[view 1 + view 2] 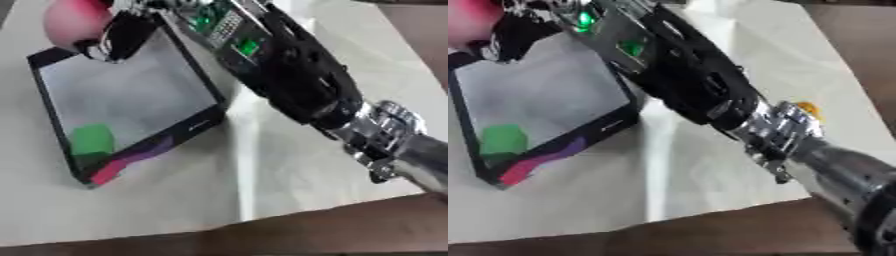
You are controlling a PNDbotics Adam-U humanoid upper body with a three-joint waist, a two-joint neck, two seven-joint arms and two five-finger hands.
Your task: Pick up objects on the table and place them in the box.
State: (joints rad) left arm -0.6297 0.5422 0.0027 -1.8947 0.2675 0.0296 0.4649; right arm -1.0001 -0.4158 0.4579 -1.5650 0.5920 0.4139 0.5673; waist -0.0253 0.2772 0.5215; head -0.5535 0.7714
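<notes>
A shallow black-walled box [199, 121] with a pale grey floor lies on the table at the left. A green block [92, 139] sits inside it near its front corner. My right arm reaches across from the lower right, and my right hand [122, 35] is over the box's far corner, its fingers curled round a round pink-red object [74, 20]. A small orange thing [808, 109] shows on the table behind the arm in the right eye view. My left hand is not visible.
The table [289, 165] wears a pale cloth with a crease running toward its front edge. A brown floor or surface lies beyond the front and right edges. A pink and purple patch marks the box's front wall [122, 162].
</notes>
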